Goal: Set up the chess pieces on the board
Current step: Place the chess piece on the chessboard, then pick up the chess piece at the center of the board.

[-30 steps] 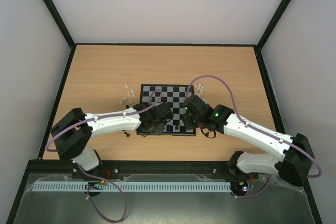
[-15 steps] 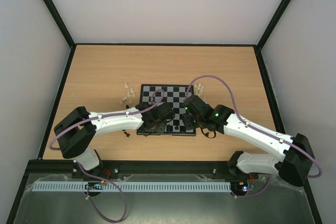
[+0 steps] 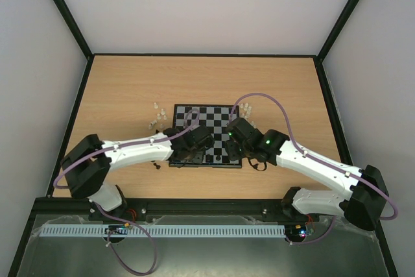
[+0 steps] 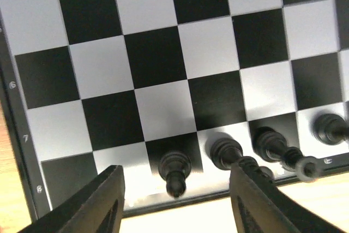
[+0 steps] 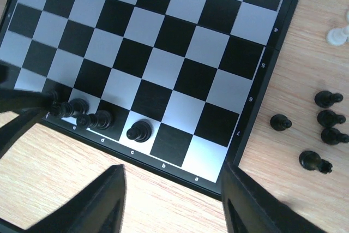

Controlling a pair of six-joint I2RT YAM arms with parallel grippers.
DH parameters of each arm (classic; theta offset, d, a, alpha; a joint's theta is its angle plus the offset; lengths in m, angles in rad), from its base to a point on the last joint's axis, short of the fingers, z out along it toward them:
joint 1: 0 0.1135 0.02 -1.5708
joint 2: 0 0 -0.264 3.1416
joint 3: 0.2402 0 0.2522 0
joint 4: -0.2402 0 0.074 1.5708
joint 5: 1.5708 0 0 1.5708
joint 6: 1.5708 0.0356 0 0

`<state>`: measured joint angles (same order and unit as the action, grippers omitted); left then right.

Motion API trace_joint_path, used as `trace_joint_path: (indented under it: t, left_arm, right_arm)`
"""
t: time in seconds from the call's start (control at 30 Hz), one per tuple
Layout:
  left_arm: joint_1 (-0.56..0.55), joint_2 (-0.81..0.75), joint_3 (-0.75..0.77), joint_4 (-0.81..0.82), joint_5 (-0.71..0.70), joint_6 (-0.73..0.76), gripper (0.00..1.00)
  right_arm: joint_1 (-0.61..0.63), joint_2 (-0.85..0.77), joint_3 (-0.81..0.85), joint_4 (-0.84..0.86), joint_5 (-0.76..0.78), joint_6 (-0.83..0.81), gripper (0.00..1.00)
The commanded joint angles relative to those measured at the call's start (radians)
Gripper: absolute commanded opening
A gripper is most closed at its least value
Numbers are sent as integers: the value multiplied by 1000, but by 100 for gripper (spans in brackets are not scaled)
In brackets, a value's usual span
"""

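The flat square chessboard of black and pale grey squares (image 3: pixel 206 116) lies mid-frame in the top view, on the light wooden tabletop (image 3: pixel 130 82). A cluster of tiny translucent whitish chess pieces (image 3: pixel 155 120) stands on the table just left of the board's upper left corner. More whitish pieces (image 3: pixel 246 108) stand off its upper right corner. A lone small black piece (image 3: pixel 156 167) sits below and left of the board.

In the right wrist view, a row of black figurines (image 5: pixel 139 131) stands along the board's lower left edge. Five loose black figurines (image 5: pixel 327 117) stand on the table at right, beside the rim, with pale figurines (image 5: pixel 337 36) above them.
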<state>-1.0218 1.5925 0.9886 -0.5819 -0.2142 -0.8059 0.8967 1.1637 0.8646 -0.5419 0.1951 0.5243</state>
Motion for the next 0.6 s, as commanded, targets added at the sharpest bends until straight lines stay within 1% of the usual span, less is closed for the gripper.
trace_joint_path:
  t: [0.0, 0.1, 0.13, 0.17, 0.2, 0.23, 0.27, 0.3, 0.47, 0.57]
  left_arm:
    - [-1, -129, 31, -55, -42, -14, 61]
    - [0, -234, 5, -62, -100, -18, 74]
    - [1, -268, -11, -56, -115, -19, 78]
    - [0, -299, -27, -49, -128, -19, 82]
    - [0, -329, -41, -42, -138, -22, 89]
    - [2, -356, -56, -36, -149, -23, 95]
    - [4, -378, -68, -33, -157, -27, 99]
    - [7, -399, -79, -29, -167, -31, 99]
    - [12, -505, -144, 0, -202, -49, 100]
    - [31, -571, -184, 24, -203, -49, 99]
  right_arm:
    - [-3, -14, 2, -52, 29, 15, 52]
    - [-6, -6, 11, -62, 38, 30, 60]
    - [-7, -2, 10, -61, 35, 37, 65]
    - [-7, -1, 7, -57, 35, 47, 71]
    - [-9, 4, 1, -53, 40, 60, 80]
    - [-10, 8, -5, -49, 47, 74, 85]
    - [-13, 15, -13, -45, 53, 89, 90]
    - [-15, 22, -18, -43, 60, 102, 98]
    - [-23, 45, -51, -36, 103, 223, 99]
    - [-24, 44, -82, -11, 78, 267, 99]
